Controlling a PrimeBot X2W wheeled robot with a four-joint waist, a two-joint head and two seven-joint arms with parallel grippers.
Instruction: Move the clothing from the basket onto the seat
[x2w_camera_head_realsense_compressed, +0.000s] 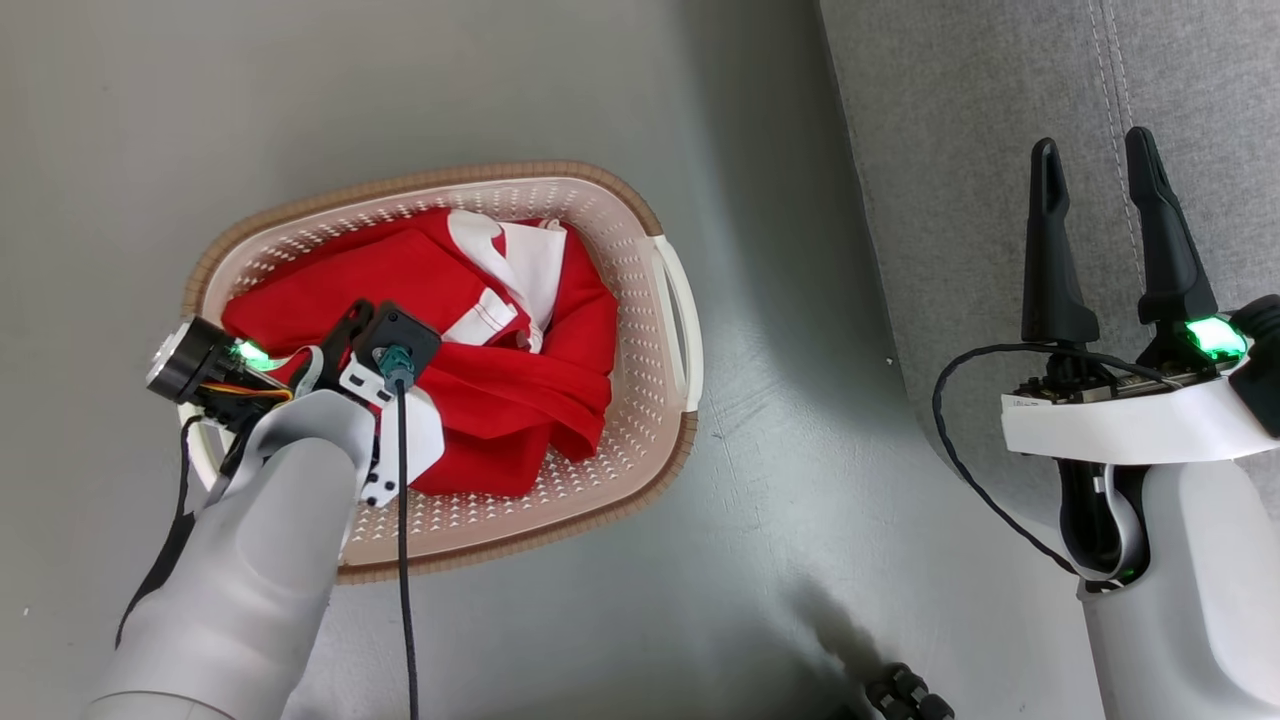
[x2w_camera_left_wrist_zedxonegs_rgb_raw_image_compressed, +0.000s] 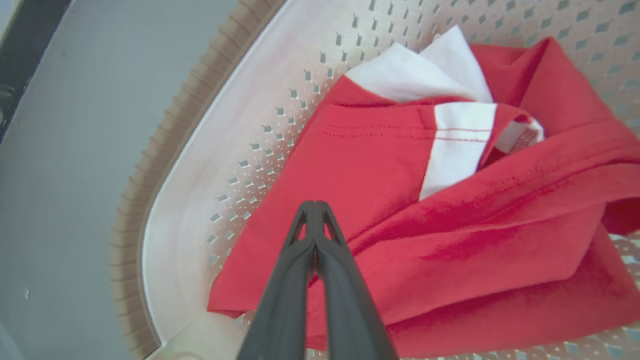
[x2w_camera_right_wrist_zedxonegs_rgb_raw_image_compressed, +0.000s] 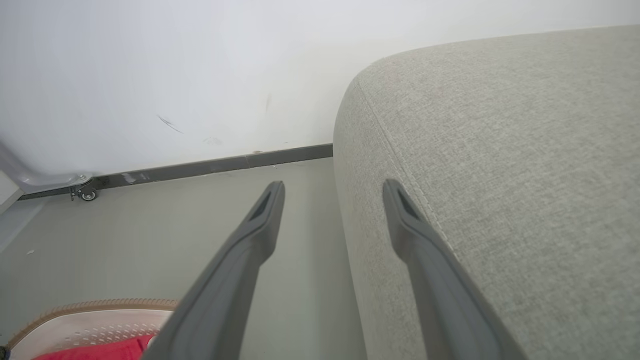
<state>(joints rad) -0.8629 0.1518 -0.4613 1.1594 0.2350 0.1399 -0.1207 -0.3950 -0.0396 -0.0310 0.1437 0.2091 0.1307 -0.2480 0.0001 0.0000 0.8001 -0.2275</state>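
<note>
The clothing is a heap of bright red cloth with white trim inside the cream perforated basket, which stands on the floor. My left gripper reaches down into the basket's left part. In the left wrist view its fingers are pressed together, tips in front of the red clothing near the basket wall. My right gripper stands open with nothing between its fingers, hovering by the edge of the light-grey seat. The right wrist view has that gripper beside the seat.
Grey floor lies between the basket and the seat. A corner of the basket lies low in the right wrist view, with a white wall, a dark baseboard and a small caster beyond. A black object sits at the bottom edge.
</note>
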